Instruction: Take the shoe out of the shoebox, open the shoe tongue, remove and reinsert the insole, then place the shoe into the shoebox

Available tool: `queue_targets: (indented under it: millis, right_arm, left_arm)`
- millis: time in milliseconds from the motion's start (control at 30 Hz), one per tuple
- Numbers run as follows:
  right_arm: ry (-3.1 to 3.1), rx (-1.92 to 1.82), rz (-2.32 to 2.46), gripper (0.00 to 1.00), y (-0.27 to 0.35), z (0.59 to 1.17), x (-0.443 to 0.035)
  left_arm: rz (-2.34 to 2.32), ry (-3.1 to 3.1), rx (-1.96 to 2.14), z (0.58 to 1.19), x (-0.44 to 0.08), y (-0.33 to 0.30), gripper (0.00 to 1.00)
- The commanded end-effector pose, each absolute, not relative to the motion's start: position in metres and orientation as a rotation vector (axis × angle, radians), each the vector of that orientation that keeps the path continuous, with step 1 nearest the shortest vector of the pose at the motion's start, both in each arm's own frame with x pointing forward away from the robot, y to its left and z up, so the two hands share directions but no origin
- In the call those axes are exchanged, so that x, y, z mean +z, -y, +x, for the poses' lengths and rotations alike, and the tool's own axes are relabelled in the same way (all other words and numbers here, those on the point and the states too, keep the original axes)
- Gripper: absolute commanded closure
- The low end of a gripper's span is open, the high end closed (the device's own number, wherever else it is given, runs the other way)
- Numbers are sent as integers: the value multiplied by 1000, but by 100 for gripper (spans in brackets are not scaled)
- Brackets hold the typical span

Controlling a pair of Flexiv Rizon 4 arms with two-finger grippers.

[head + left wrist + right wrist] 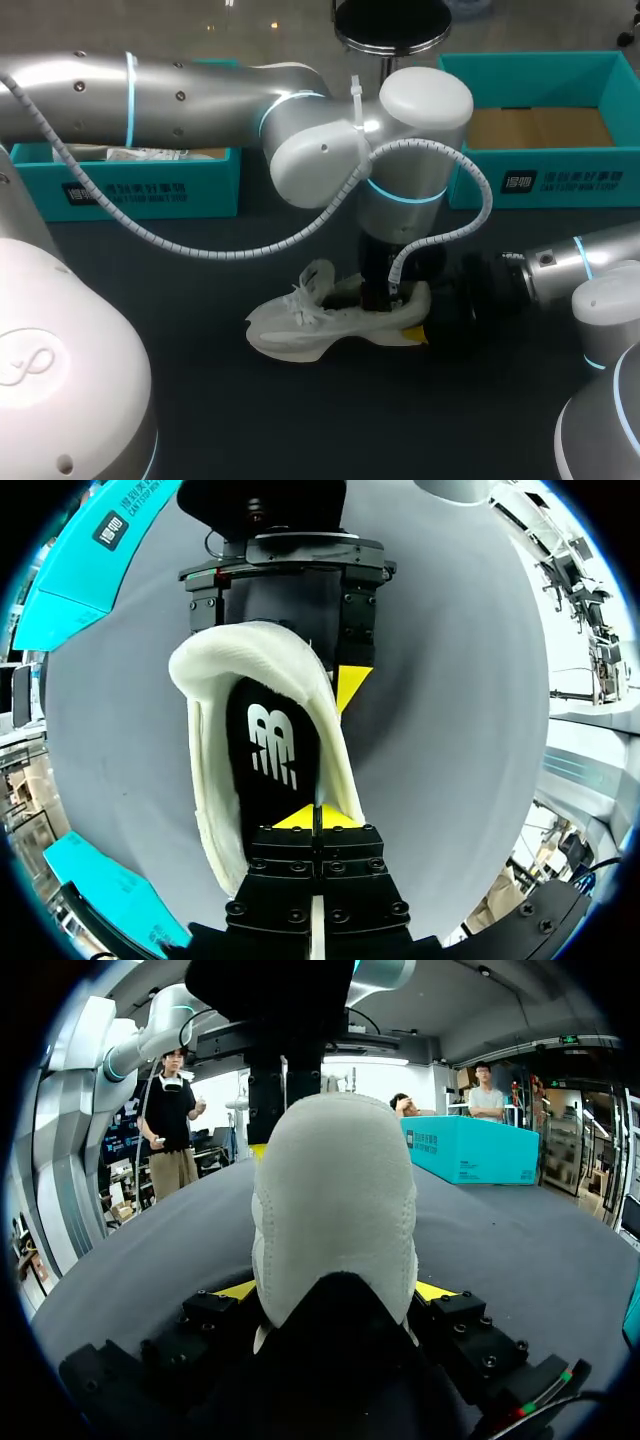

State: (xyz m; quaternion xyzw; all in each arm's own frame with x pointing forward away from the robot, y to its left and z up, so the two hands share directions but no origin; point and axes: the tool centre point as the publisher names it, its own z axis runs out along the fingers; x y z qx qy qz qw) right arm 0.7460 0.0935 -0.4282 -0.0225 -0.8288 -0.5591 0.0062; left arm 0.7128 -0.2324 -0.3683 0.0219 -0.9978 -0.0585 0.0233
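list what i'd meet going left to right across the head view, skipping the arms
teal box with paper inside → white shoe → teal box with a bare brown floor
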Motion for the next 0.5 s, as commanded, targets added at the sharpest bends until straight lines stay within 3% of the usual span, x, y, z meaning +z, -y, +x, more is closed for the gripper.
queue_targets:
  millis: [33,233,400,500]
  right_arm:
    - [2596,-1747,-73,100,-97,746,-434]
    - [2596,-1747,-73,100,-97,746,-434]
    - [2596,-1747,-73,100,-97,746,-434]
    - [2596,-1747,-73,100,-97,746,-434]
  left_arm:
    - [68,3085,-162,711,-376,231,100]
    - [56,3067,-150,710,-380,231,100]
    - [45,3072,-166,711,-382,231,71]
    - [42,3076,-166,712,-382,231,67]
